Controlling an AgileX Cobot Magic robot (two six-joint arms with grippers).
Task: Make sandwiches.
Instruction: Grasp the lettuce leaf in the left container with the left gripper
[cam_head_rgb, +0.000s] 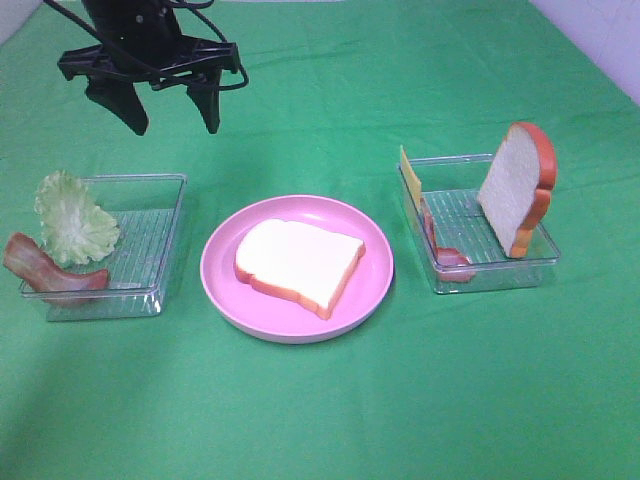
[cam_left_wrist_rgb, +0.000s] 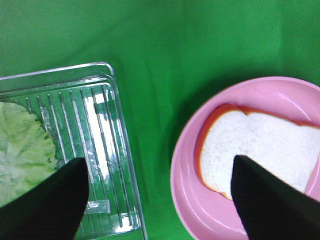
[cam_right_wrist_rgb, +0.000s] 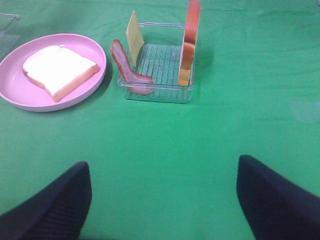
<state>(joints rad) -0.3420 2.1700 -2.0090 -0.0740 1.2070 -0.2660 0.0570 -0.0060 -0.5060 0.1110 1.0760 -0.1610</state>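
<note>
One white bread slice (cam_head_rgb: 300, 262) (cam_left_wrist_rgb: 260, 150) (cam_right_wrist_rgb: 57, 67) with orange-brown crust lies flat on the pink plate (cam_head_rgb: 370, 290) (cam_left_wrist_rgb: 185, 165) (cam_right_wrist_rgb: 30, 102). A pale green lettuce leaf (cam_head_rgb: 72, 218) (cam_left_wrist_rgb: 20, 150) and a bacon strip (cam_head_rgb: 45, 270) lean on the left tray (cam_head_rgb: 150, 240) (cam_left_wrist_rgb: 105, 130). The right tray (cam_head_rgb: 465, 220) (cam_right_wrist_rgb: 162, 65) holds a yellow cheese slice (cam_head_rgb: 410, 175) (cam_right_wrist_rgb: 133, 37), another bacon strip (cam_head_rgb: 450, 258) (cam_right_wrist_rgb: 127, 67) and an upright bread slice (cam_head_rgb: 518, 185) (cam_right_wrist_rgb: 189, 45). My left gripper (cam_head_rgb: 170, 115) (cam_left_wrist_rgb: 160, 160) hangs open and empty, high above the cloth behind the left tray. My right gripper (cam_right_wrist_rgb: 162, 162) is open and empty, well in front of the right tray.
A green cloth (cam_head_rgb: 320, 420) covers the whole table. The two clear trays flank the plate, with bare cloth between them. The right arm is out of the exterior high view. A pale wall edge (cam_head_rgb: 600, 40) shows at the far right corner.
</note>
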